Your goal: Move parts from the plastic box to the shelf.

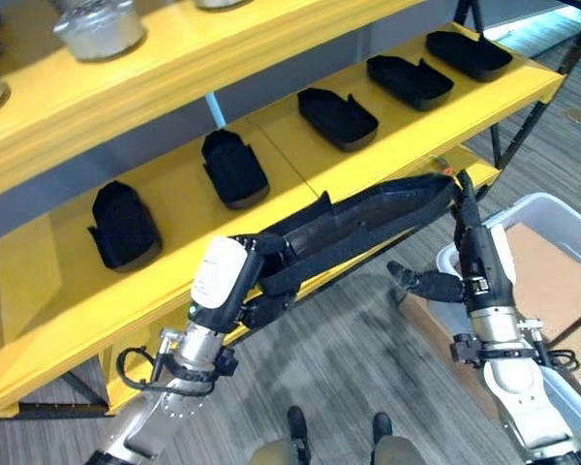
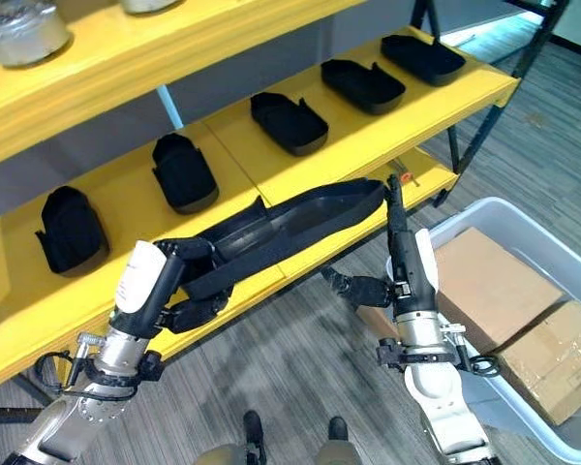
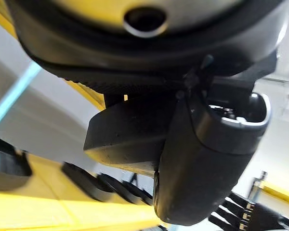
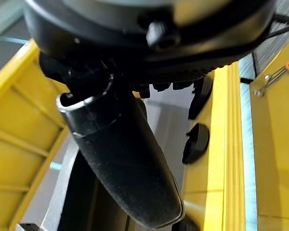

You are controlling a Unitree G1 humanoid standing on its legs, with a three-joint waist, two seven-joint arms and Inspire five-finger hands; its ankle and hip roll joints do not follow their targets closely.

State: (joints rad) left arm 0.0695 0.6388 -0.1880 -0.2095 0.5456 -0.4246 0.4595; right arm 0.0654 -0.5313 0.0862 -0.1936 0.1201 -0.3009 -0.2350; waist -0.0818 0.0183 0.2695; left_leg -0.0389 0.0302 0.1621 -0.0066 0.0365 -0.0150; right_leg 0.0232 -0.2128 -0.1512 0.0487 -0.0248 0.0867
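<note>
Fingers of our left hand point(image 2: 189, 281) curl round the near-left end of the long black part point(image 2: 290, 221); our right hand point(image 2: 399, 242) props its right end with straight fingers; we should keep it level onto the yellow shelf point(image 2: 368, 145).

The scene is bright and evenly lit from above — the yellow shelf point(image 1: 387, 145) shows soft sheen along its front edge and a pale glare patch lies on the floor beyond it. Shadows on the grey floor point(image 2: 300, 358) are faint and diffuse. In both wrist views the near dark hand bulk is blurred — the background stays soft too.
</note>
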